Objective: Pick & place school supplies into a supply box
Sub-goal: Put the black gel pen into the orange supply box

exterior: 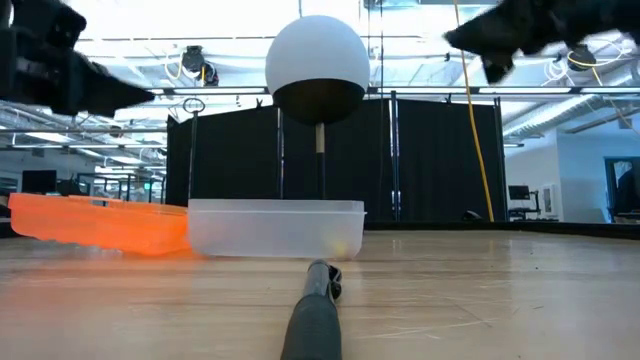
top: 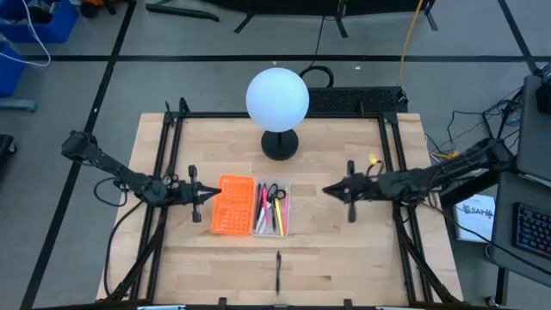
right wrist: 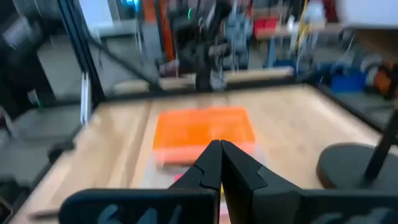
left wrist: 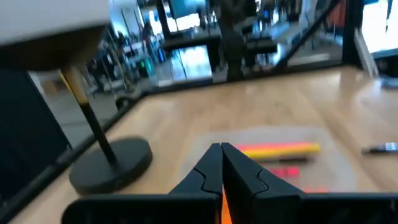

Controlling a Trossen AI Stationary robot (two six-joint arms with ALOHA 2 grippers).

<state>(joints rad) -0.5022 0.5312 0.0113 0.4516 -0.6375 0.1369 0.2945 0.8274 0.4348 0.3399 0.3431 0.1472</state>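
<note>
A: Where do we stand with the box (top: 250, 206)?

B: We see it lying open at mid-table, the orange half (top: 232, 205) toward the left arm and the clear tray (top: 270, 209) toward the right, just in front of the lamp (top: 277, 102) base. In the tray lie the scissors (top: 275, 193) and a few pens (top: 263, 209), pink, red and yellow among them (we can't count them surely).

A: And the grippers?

B: The left gripper (top: 213, 195) hangs just beside the orange half's outer edge, fingers pressed together, nothing between them. In its own wrist view we look past the joined tips (left wrist: 222, 163) at a yellow pencil (left wrist: 278, 149) in the tray beyond. The right gripper (top: 329, 191) sits off the tray's far side, a gap of bare table (top: 344, 250) between them, fingers likewise together and empty; its wrist view shows the orange half (right wrist: 204, 132) ahead of the tips.

A: Anything outside the box?

B: One black pen (top: 278, 270) lies alone near the front edge, well apart from both grippers, in line with the tray. In the low view it points straight at us (exterior: 317, 315), the tray (exterior: 276, 228) behind it.
</note>
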